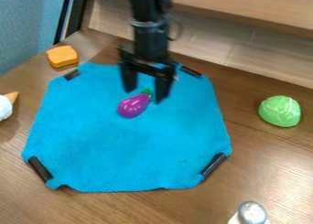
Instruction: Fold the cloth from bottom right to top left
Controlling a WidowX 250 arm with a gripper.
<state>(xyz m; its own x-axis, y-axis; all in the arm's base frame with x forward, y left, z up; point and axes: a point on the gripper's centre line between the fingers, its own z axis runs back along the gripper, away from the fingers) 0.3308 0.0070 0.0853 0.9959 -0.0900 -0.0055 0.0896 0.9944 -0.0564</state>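
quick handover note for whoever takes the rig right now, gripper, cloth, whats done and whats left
Gripper: open, over the upper middle of the cloth, not gripping the cloth.
Cloth: spread flat on the table, a black clip-like piece at each of its four corners, the bottom-right one included.
Purple eggplant: on the cloth, just by the gripper.
Done: no fold yet.
Left: bring the bottom-right corner over to the top left; the eggplant would probably end up under or against the fold.
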